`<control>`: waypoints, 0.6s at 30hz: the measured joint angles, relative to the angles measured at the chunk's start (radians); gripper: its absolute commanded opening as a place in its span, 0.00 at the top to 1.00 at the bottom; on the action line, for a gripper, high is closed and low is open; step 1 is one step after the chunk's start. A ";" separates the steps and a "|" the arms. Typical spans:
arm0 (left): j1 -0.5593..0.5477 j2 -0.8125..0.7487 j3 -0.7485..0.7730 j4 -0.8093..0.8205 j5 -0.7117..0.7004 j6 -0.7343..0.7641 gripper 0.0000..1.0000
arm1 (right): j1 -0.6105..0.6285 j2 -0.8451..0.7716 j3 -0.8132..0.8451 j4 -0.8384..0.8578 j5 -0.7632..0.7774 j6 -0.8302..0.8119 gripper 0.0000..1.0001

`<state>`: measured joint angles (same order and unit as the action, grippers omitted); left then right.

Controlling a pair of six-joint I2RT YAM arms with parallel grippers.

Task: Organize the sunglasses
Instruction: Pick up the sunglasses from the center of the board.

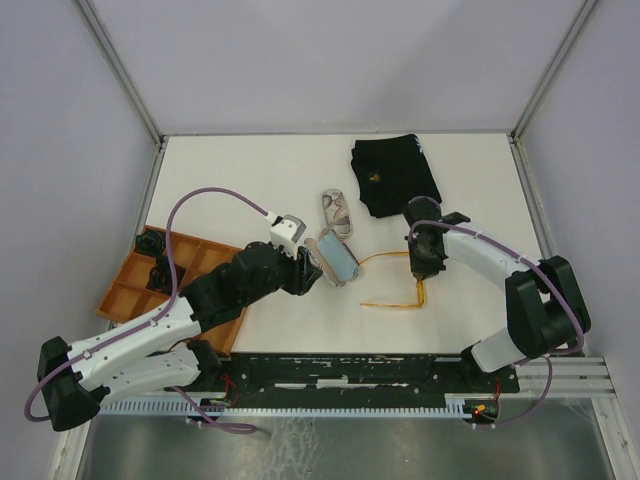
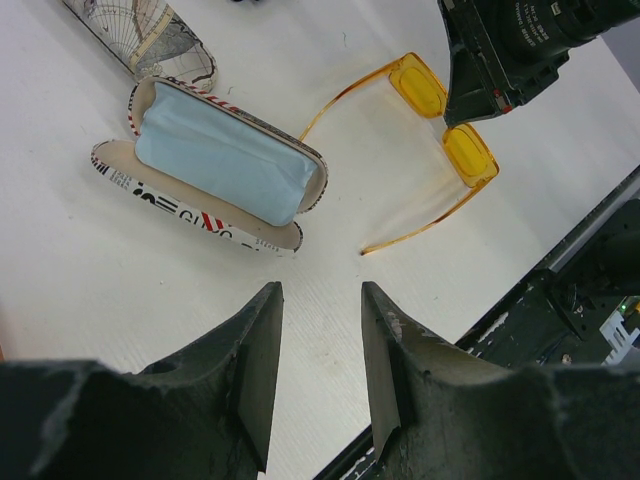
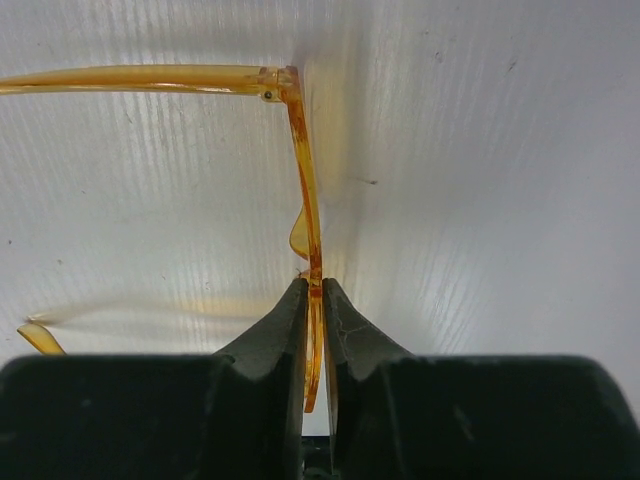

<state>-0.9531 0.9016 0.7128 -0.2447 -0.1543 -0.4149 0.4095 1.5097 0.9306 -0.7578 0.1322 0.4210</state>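
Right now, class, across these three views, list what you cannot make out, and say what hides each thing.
1. Top view: the left arm covers part of the orange tray; what lies there is hidden.
2. Right wrist view: the right gripper, shut on the amber sunglasses, hides their lower frame.
3. Left wrist view: the blue cloth hides the open case interior.
4. No view shows a white pair.

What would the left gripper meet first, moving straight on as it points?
Likely the open oval printed glasses case holding a light blue cloth; depth is unclear, so perhaps the white table first.
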 measured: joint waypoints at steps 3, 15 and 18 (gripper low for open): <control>0.000 0.000 0.000 0.000 0.000 0.000 0.56 | 0.000 0.000 -0.003 0.001 0.000 0.000 0.82; 0.000 -0.007 0.000 0.000 -0.001 -0.006 0.56 | 0.000 0.000 -0.003 0.001 0.005 -0.004 0.98; 0.000 -0.007 0.000 0.000 -0.002 -0.007 0.56 | 0.000 -0.013 -0.003 -0.007 0.025 -0.007 1.00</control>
<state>-0.9531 0.8944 0.7128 -0.2447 -0.1558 -0.4217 0.4095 1.4963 0.9272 -0.7647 0.1570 0.4141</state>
